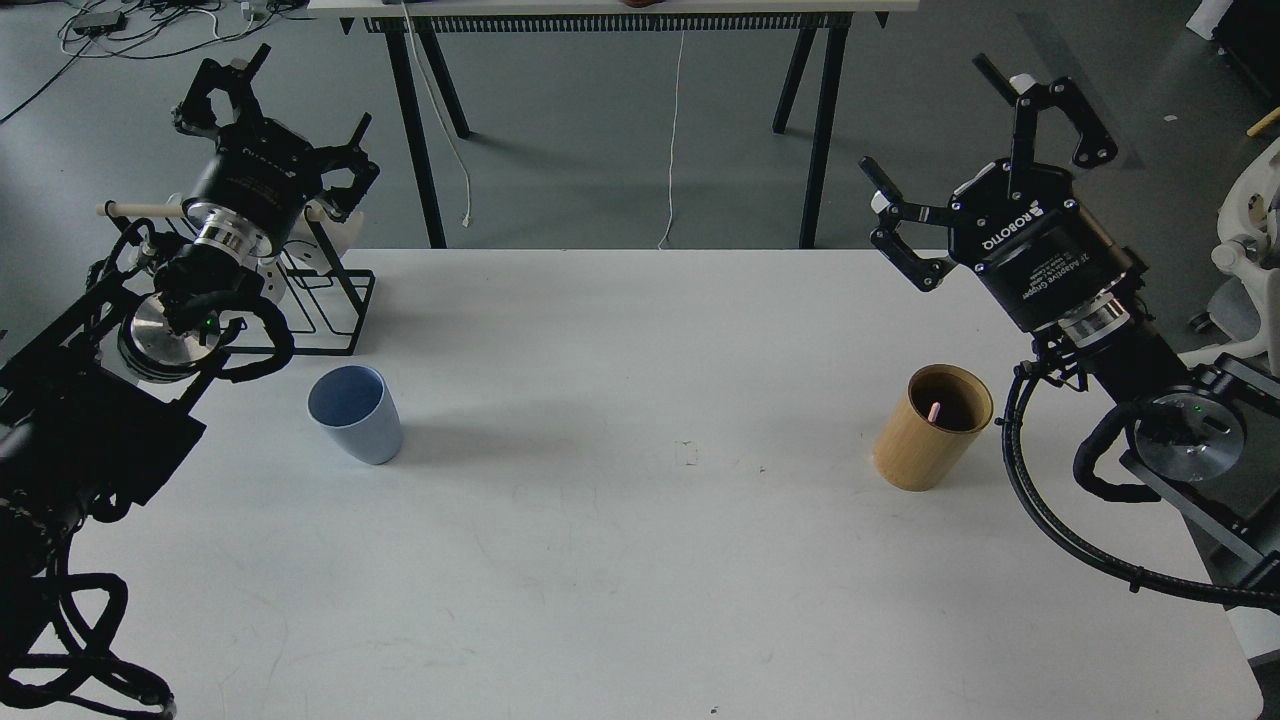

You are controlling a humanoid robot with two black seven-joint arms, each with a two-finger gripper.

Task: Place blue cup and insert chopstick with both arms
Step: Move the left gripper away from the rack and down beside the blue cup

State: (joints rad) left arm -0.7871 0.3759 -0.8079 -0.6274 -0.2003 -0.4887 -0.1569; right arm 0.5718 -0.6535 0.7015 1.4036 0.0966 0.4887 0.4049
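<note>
The blue cup (355, 414) stands upright on the left side of the white table (640, 560), its darker inside showing. Of the chopstick (933, 411) only a pink tip shows, poking up inside the tan wooden cup (932, 427) on the right. My left gripper (290, 105) is raised above the table's far left corner, well behind the blue cup, open and holding nothing. Over the far right edge my right gripper (940, 150) hangs behind the wooden cup, fingers spread wide, open and empty.
A black wire rack (330, 300) with a beige wooden rod (140, 210) and white mugs stands at the far left corner, partly hidden by my left arm. Beyond the table are trestle legs (420, 140) and floor cables.
</note>
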